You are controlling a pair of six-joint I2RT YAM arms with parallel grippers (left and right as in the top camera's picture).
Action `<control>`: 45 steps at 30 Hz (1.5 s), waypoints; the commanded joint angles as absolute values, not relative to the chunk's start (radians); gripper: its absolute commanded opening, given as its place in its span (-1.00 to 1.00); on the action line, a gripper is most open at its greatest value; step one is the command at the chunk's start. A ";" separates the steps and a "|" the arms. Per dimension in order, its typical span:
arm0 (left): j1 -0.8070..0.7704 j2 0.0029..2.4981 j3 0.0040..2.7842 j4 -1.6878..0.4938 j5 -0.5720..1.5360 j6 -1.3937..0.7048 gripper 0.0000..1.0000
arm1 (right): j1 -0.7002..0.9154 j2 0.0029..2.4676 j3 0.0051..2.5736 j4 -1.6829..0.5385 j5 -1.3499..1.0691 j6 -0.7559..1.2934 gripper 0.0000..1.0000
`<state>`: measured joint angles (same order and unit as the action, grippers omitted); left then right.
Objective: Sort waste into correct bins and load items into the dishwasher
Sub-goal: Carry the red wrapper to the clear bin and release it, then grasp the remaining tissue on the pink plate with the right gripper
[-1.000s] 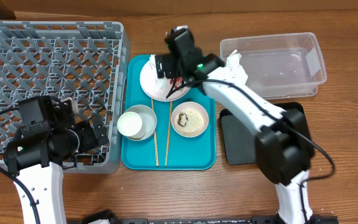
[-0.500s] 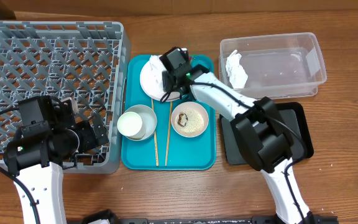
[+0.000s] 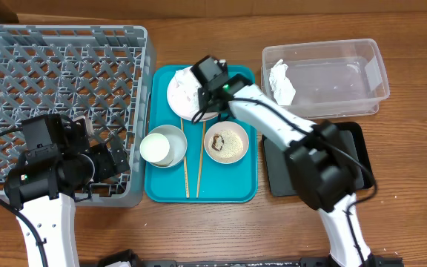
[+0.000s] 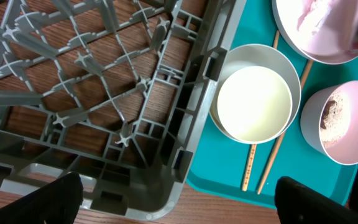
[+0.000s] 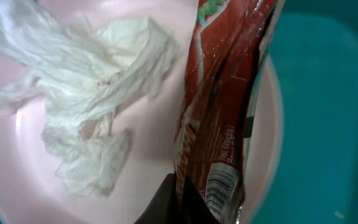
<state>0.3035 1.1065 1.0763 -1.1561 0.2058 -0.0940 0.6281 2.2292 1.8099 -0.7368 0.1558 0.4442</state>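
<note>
My right gripper (image 5: 185,202) is shut on the red-and-silver wrapper (image 5: 222,106), low over the round white plate (image 5: 148,155). A crumpled white napkin (image 5: 92,81) lies on that plate to the wrapper's left. In the overhead view the right gripper (image 3: 202,93) reaches onto the plate (image 3: 178,100) at the far end of the teal tray (image 3: 221,189). My left gripper (image 4: 179,211) is open and empty, hovering over the near right corner of the grey dish rack (image 4: 104,93). The grey bowl (image 4: 253,102) sits just right of that corner.
On the teal tray are the bowl (image 3: 165,146), a small dish (image 3: 226,142) with rice and a brown lump, and two chopsticks (image 3: 185,159). The clear tub (image 3: 332,78) at the far right holds a napkin (image 3: 282,83). The black tray (image 3: 276,170) lies under the right arm.
The right gripper came down onto the plate and shut on the red wrapper. The left arm has not moved.
</note>
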 commanded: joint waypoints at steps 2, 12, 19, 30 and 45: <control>0.308 1.091 1.102 -1.153 0.202 -0.067 1.00 | 0.556 2.012 1.815 -0.779 0.165 0.445 -0.92; 0.308 1.091 1.102 -1.151 0.202 -0.067 1.00 | 0.346 1.927 1.803 -0.925 0.136 0.446 -0.21; 0.308 1.091 1.102 -1.150 0.202 -0.067 1.00 | 0.314 1.926 1.803 -0.808 -0.171 0.441 0.90; 0.308 1.091 1.102 -1.148 0.203 -0.067 0.99 | 0.506 1.993 1.801 -0.633 -0.039 0.439 0.93; 0.308 1.091 1.102 -1.148 0.203 -0.067 1.00 | 0.642 2.259 1.801 -0.469 -0.008 0.439 0.89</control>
